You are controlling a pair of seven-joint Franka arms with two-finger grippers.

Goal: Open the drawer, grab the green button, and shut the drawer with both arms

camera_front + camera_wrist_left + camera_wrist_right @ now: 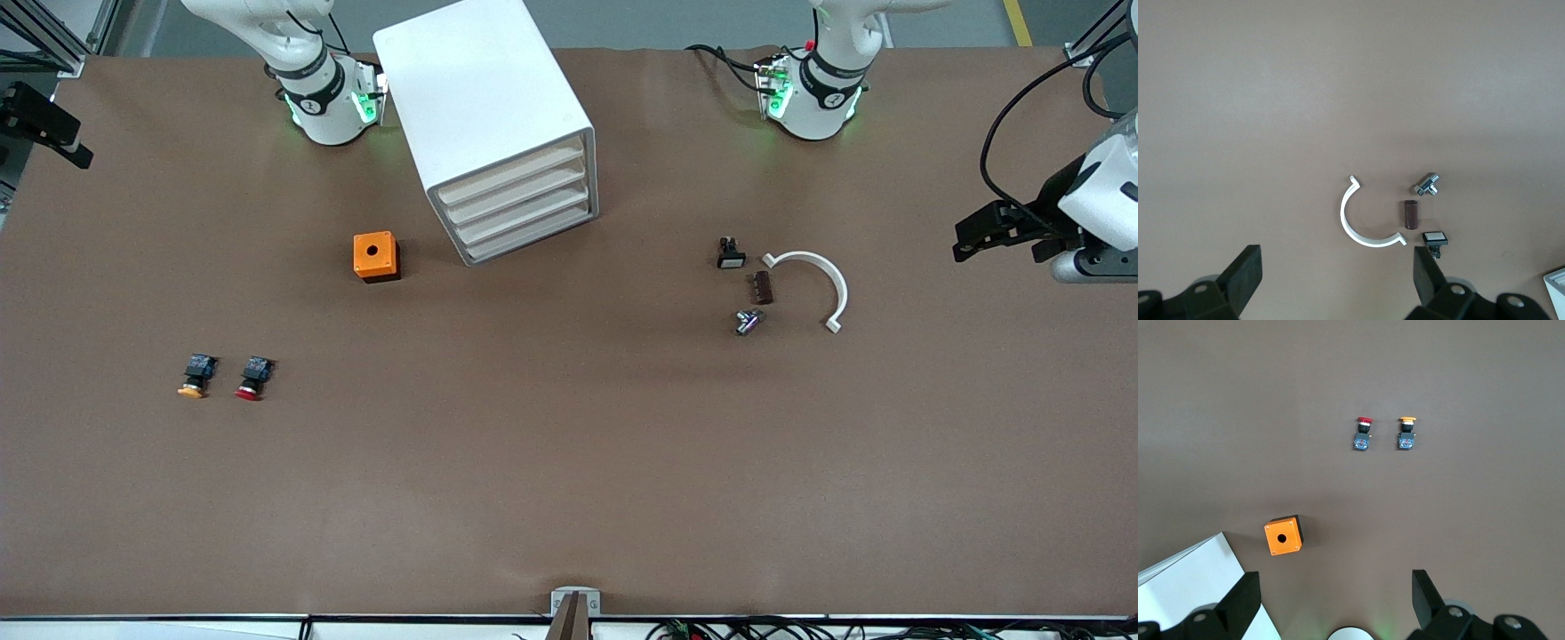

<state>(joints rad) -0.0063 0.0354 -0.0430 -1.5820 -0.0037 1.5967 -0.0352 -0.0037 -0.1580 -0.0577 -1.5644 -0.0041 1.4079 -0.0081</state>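
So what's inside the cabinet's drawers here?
Nothing shows: all four drawers of the white cabinet are shut, only their beige fronts visible. No green button is in sight; their contents are hidden.

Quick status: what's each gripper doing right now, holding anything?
Left gripper: open, empty, up over the white curved clip.
Right gripper: open, empty, over the table beside the cabinet.

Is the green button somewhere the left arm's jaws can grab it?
Probably not yet. No green button shows; all four drawers of the cabinet are shut. The left gripper hangs open high over the table.
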